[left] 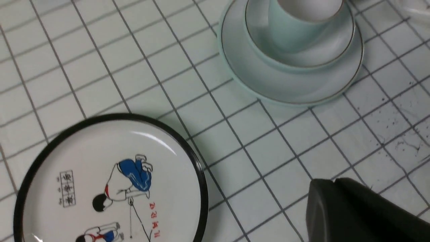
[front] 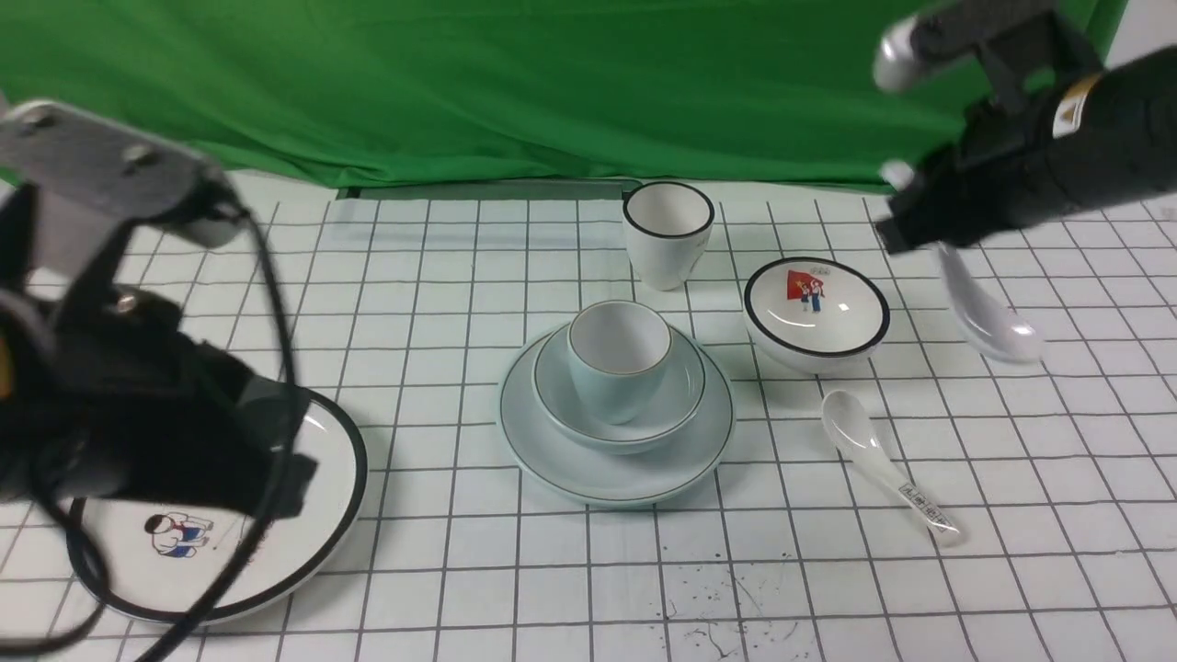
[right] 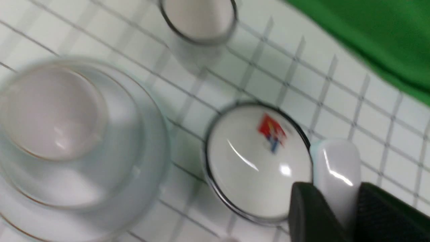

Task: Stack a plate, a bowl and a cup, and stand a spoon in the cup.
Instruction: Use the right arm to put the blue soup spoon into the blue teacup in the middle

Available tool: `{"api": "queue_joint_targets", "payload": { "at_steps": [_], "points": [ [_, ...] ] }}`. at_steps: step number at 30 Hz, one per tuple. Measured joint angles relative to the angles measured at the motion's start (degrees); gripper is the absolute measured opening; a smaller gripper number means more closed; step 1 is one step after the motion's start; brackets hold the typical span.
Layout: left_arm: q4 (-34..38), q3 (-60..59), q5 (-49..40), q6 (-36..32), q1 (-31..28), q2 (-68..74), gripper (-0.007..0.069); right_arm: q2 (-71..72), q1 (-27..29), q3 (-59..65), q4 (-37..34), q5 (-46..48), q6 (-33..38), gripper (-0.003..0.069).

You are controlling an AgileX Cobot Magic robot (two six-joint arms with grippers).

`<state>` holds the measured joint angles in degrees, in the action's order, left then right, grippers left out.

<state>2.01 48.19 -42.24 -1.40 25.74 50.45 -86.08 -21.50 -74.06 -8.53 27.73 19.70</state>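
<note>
We see a wrinkled green cloth hung as backdrop across the whole back, coming down to the worktop. The worktop has a white cover with a thin dark grid. A grey strip runs along its back edge under the cloth. There is a sliver of pale wall top right, and dark specks front centre. Light is even, shadows soft.
</note>
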Motion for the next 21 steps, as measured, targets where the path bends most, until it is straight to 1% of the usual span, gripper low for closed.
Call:
{"api": "queue_joint_targets", "payload": {
  "at_steps": [1, 2, 3, 4, 6, 7, 8, 11, 14, 16, 17, 18, 19, 20, 21],
  "points": [
    [0.0, -2.0, 1.8, 0.0, 0.0, -2.4, -0.0034, 0.4, -1.3, 0.0, -3.0, -1.4, 2.4, 0.0179],
    [0.0, -2.4, 2.4, 0.0, 0.0, -3.4, -0.0034, 0.5, -1.5, 0.0, -4.3, -2.0, 2.8, 0.0179],
    [0.0, -4.5, 3.7, 0.1, 0.0, -5.9, -0.0034, 0.4, -2.8, 0.1, -6.7, -3.2, 5.4, 0.0179],
    [0.0, -6.9, 4.9, 0.3, 0.0, -8.3, -0.0034, 0.4, -4.5, 0.5, -10.5, -5.7, 8.6, 0.0179],
    [-0.1, -10.5, 5.9, 1.4, 0.0, -13.5, -0.0034, -0.3, -8.0, 1.4, -14.9, -10.3, 14.2, 0.0179],
    [-0.2, -11.8, 6.2, 1.4, 0.0, -15.4, -0.0034, -0.9, -9.3, 1.4, -16.0, -12.4, 16.1, 0.0179],
    [-0.2, -12.1, 6.2, 1.8, 0.0, -15.7, -0.0034, -0.9, -9.3, 1.4, -16.2, -12.8, 16.3, 0.0179],
    [-0.3, -14.1, 6.1, 3.5, 0.0, -19.8, -0.0034, -3.5, -12.3, 1.5, -17.5, -19.7, 19.0, 0.0179],
    [-0.2, -14.3, 6.1, 4.1, 0.0, -21.3, -0.0034, -6.6, -13.5, 1.5, -17.8, -26.2, 18.4, 0.0179],
    [-0.2, -14.3, 6.1, 4.3, 0.0, -21.4, -0.0034, -9.6, -14.2, 1.5, -17.8, -31.4, 14.7, 0.0179],
    [-0.2, -14.3, 6.1, 4.3, 0.0, -21.4, -0.0034, -9.6, -14.2, 1.5, -17.8, -31.9, 14.3, 0.0179],
    [-0.2, -14.3, 6.1, 4.3, 0.0, -21.4, -0.0034, -11.7, -14.4, 1.5, -17.8, -34.7, 11.1, 0.0179],
    [-0.2, -14.3, 6.1, 4.3, 0.0, -21.4, -0.0034, -12.1, -14.6, 1.5, -17.8, -35.8, 9.7, 0.0179],
    [-0.2, -14.3, 6.1, 4.3, 0.0, -21.4, -0.0034, -14.0, -14.9, 1.5, -17.9, -38.4, 6.2, 0.0179],
    [-0.2, -14.3, 6.1, 4.3, 0.0, -21.4, -0.0034, -14.7, -15.0, 1.6, -17.9, -39.9, 5.1, 0.0179]
  ]
}}
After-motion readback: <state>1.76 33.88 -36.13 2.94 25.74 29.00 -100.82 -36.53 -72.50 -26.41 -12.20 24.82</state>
